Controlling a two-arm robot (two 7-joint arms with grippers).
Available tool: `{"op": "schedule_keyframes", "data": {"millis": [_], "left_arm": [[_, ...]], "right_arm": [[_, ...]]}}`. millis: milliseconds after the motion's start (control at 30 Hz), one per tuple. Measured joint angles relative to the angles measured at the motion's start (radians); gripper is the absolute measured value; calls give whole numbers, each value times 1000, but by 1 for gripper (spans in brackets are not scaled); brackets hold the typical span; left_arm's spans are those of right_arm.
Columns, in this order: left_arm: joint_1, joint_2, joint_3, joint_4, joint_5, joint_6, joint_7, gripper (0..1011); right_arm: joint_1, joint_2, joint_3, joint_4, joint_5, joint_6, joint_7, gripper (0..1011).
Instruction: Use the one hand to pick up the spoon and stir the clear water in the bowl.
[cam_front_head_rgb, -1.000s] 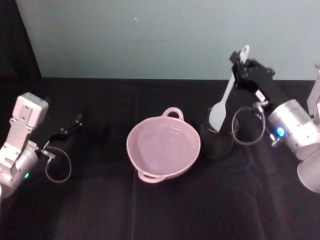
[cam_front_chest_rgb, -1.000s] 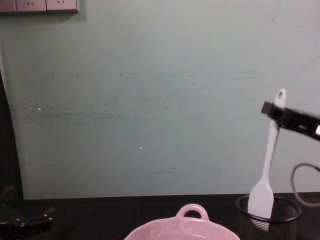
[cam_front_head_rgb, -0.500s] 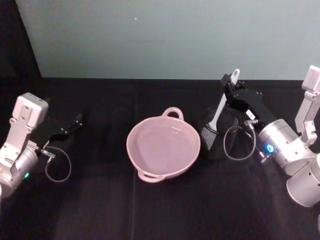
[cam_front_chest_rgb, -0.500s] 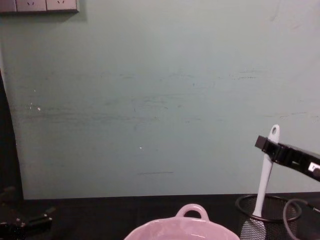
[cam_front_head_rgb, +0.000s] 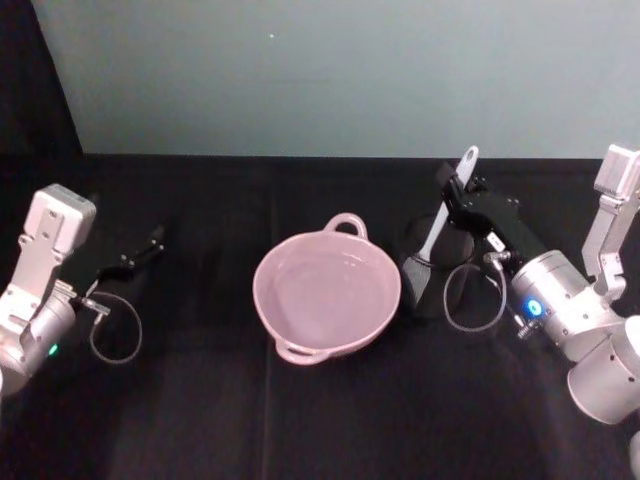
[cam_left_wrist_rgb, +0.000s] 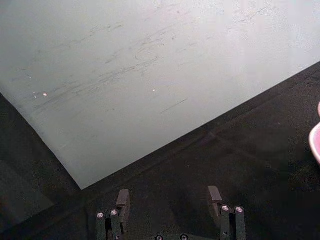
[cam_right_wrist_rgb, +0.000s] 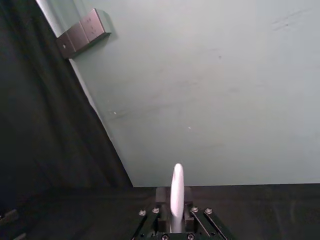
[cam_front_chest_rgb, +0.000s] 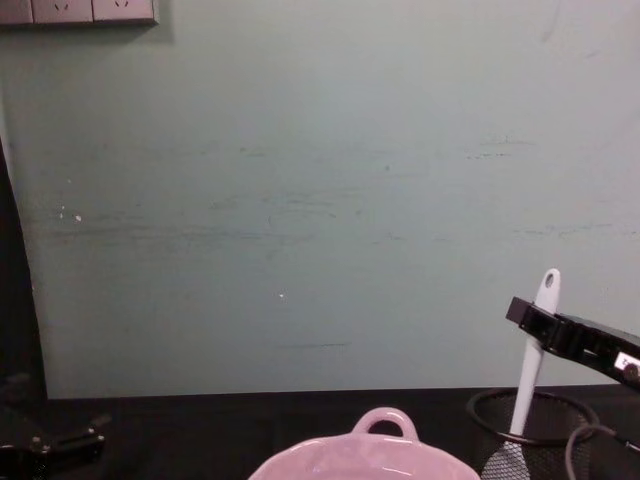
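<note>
From the head view, the right gripper (cam_front_head_rgb: 452, 190) pinched the spoon (cam_front_head_rgb: 443, 222) by its upper handle, blade down inside the mesh cup (cam_front_head_rgb: 432, 268), just right of the bowl (cam_front_head_rgb: 327, 295). The left gripper (cam_front_head_rgb: 140, 255) sat far left. In the left wrist view, its fingers were spread. From the chest view, the spoon's long axis stood near upright.

My right hand (cam_front_head_rgb: 458, 192) is reaching in from the front right to behind and right of the bowl (cam_front_head_rgb: 327, 292), its jaws clamping the spoon (cam_front_head_rgb: 445, 218) near the handle's top; the silver wrist with its blue light is trailing back to the bowl's right. My left gripper (cam_front_head_rgb: 152, 243) is resting well to the bowl's left, pointing toward it, fingers (cam_left_wrist_rgb: 122, 200) spread apart and holding nothing.
</note>
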Motion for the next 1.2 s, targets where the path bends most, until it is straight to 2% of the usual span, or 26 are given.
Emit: {"op": "schedule_keyframes", "data": {"millis": [133,167,233,333,367,467,500,567,600,867,1200], "left_arm": [[0,0,0,0,0,0,0,1011],[0,0,0,0,0,0,0,1011],[0,0,0,0,0,0,0,1011],[0,0,0,0,0,0,0,1011],[0,0,0,0,0,0,0,1011],[0,0,0,0,0,0,0,1011],[0,0,0,0,0,0,0,1011],[0,0,0,0,0,0,0,1011],[0,0,0,0,0,0,0,1011],[0,0,0,0,0,0,0,1011],[0,0,0,0,0,0,0,1011]], "right_arm": [[-5,3,6,-13,-1,0,-8,256],[-6,4,8,-18,-2,0,-9,333],[-9,9,12,-31,-6,1,-15,411],[-14,16,19,-50,-11,1,-22,473],[-17,21,25,-63,-13,1,-25,534],[-24,33,40,-88,-16,1,-32,594],[-26,36,44,-95,-16,2,-34,654],[-29,43,52,-106,-18,2,-38,697],[-33,49,60,-114,-20,2,-41,755],[-65,82,107,-163,-22,7,-52,976],[-181,129,149,-233,12,58,-49,1002]]}}
